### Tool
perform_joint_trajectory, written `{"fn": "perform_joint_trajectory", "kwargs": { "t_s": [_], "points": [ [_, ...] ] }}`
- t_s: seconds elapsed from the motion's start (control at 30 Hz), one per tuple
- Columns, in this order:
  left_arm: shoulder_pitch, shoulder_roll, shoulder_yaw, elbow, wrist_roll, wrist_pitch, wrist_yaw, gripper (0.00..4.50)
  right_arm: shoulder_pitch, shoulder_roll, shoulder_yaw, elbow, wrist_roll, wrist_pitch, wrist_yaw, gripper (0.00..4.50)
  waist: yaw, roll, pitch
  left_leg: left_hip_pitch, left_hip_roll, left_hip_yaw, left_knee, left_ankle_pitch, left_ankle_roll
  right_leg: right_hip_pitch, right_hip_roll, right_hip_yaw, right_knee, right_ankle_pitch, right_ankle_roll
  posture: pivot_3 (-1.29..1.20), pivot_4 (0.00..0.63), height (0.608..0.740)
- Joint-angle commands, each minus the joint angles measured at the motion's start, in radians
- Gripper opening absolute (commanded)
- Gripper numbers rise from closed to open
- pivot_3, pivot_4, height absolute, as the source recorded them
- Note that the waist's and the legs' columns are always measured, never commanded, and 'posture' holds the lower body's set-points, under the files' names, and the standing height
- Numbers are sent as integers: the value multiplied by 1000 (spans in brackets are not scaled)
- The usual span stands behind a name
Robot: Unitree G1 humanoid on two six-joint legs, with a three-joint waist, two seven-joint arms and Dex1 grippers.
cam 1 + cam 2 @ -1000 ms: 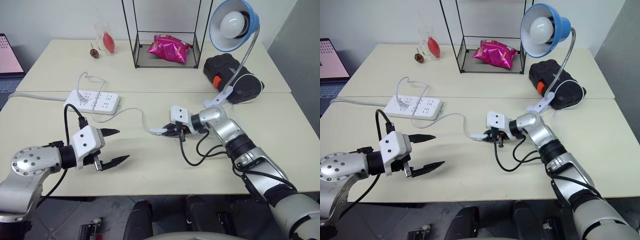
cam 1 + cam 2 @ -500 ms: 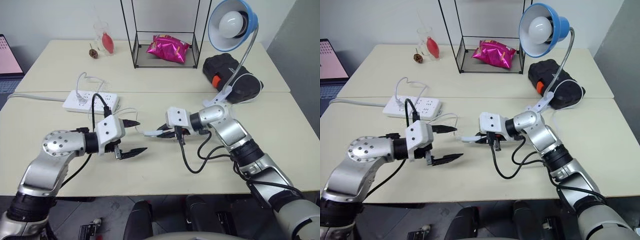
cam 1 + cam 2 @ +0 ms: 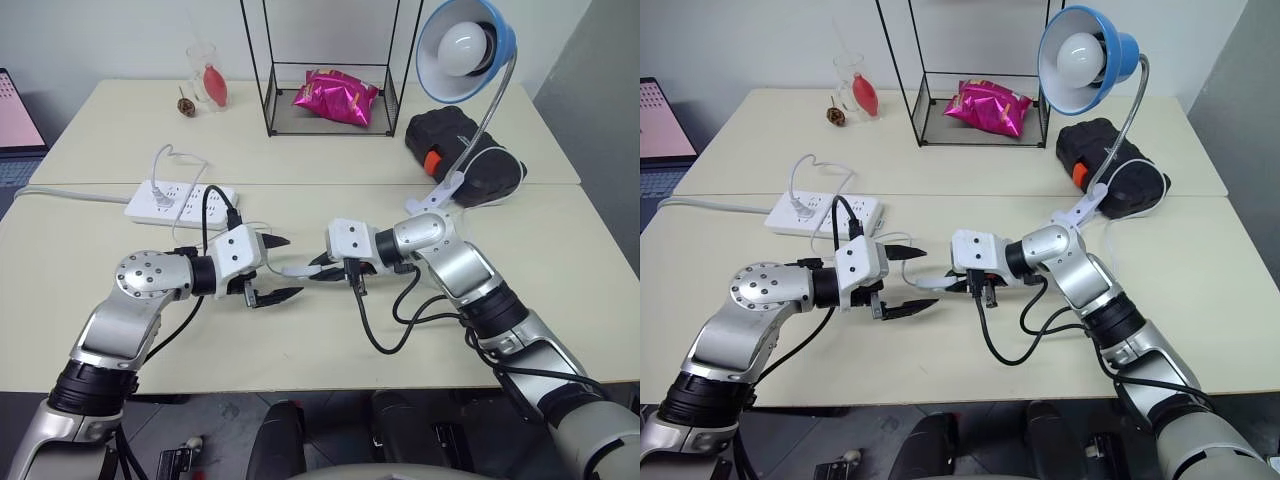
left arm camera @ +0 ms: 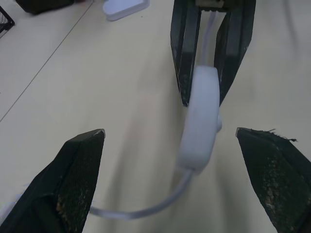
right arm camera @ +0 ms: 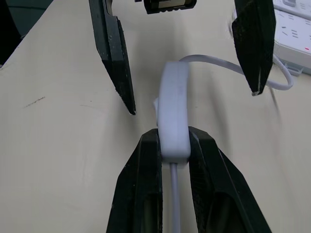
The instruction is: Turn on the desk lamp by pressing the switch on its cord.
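While the right gripper [image 5: 174, 141] is clamped on the switch [image 5: 173, 109] above the table [image 3: 560, 270], the wide-open left gripper [image 3: 280, 270] may squeeze off-centre and push it out.

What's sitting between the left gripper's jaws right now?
The free end of the switch, untouched, held out by the shut right gripper. The left gripper is open around it, with bare table behind. The left wrist view shows it.
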Motion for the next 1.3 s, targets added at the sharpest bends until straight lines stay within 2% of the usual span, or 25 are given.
{"fn": "perform_joint_trajectory", "kwargs": {
  "t_s": [0.03, 0.13, 0.57, 0.63, 0.8, 1.27, 1.3],
  "points": [
    [-18, -2, 0, -25, 2, 0, -4, 4142, -1, -4, -4, -39, 15, -5, 0, 391, 0, 0, 0, 0, 0, 0, 0, 0, 0, 0, 0, 0, 0, 0, 0, 0, 150, 740],
    [-23, 1, -8, -24, 12, 1, -6, 3692, -2, -2, -2, -38, 15, -8, -1, 391, 0, 0, 0, 0, 0, 0, 0, 0, 0, 0, 0, 0, 0, 0, 0, 0, 150, 740],
    [-52, -8, -25, 17, 62, -31, 10, 1033, -3, 0, 3, -46, 22, -6, -1, 391, 0, 0, 0, 0, 0, 0, 0, 0, 0, 0, 0, 0, 0, 0, 0, 0, 150, 740],
    [-53, -7, -25, 26, 69, -42, 8, 788, -4, 0, 4, -46, 23, -6, 0, 391, 0, 0, 0, 0, 0, 0, 0, 0, 0, 0, 0, 0, 0, 0, 0, 0, 150, 740],
    [-55, -8, -24, 36, 77, -58, 6, 647, -3, -1, 3, -48, 24, -8, 6, 391, 0, 0, 0, 0, 0, 0, 0, 0, 0, 0, 0, 0, 0, 0, 0, 0, 150, 740],
    [-56, -20, -23, 17, 56, -72, -14, 638, -3, 10, 2, -55, 35, 5, 11, 391, 0, 0, 0, 0, 0, 0, 0, 0, 0, 0, 0, 0, 0, 0, 0, 0, 150, 740],
    [-55, -17, -25, 18, 62, -77, -15, 1332, -4, 11, 2, -53, 35, 4, 12, 391, 0, 0, 0, 0, 0, 0, 0, 0, 0, 0, 0, 0, 0, 0, 0, 0, 150, 740]
  ]
}}
